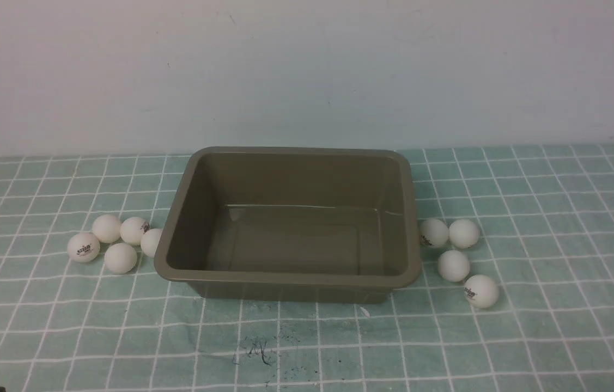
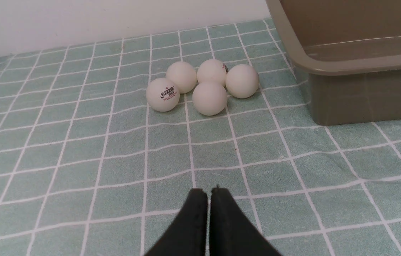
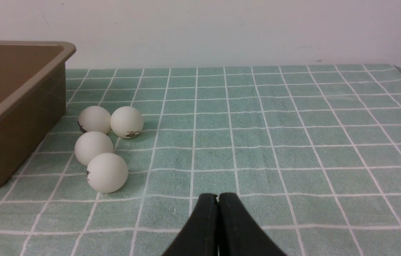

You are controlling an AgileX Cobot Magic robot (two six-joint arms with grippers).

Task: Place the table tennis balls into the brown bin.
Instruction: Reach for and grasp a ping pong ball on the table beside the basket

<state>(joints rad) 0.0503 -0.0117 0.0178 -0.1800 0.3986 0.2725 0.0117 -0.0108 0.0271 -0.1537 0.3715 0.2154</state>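
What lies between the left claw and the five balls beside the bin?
Only bare green checked cloth. The left wrist view shows it: the shut left claw and the five balls stand apart, nothing between.

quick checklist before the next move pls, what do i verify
1. Olive-brown rectangular plastic bin upright and empty: ok.
2. Five small matte white table tennis balls on the green checked cloth at its left: ok.
3. Four more white balls at its right: ok.
4. Left gripper open for a grasp: not ok, shut.
5. Right gripper open: not ok, shut.
6. Balls spaced for picking singly: not ok, both groups sit bunched.
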